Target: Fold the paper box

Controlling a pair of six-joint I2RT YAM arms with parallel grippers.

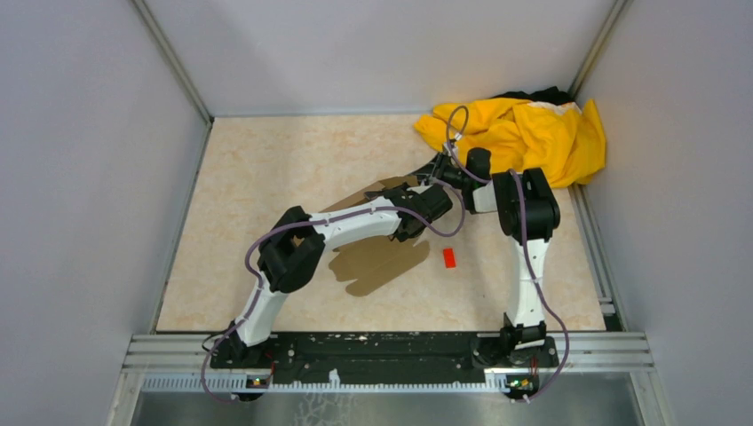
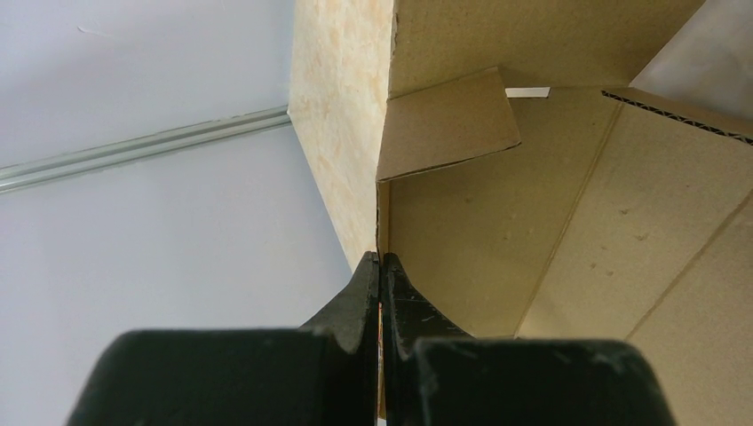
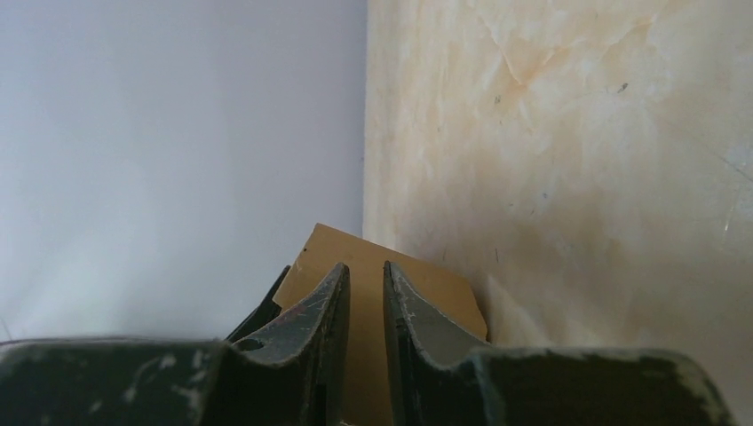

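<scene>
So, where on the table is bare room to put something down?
Free: far-left table, between left wall and box; the near strip between box, red block and rail. Crowded: the centre around the box, the far-right corner under the cloth.

brown paper box (image 1: 382, 264) part-folded, wall edge pinched in left gripper (image 2: 381, 262), flap just past right gripper (image 3: 366, 271) tips
</scene>
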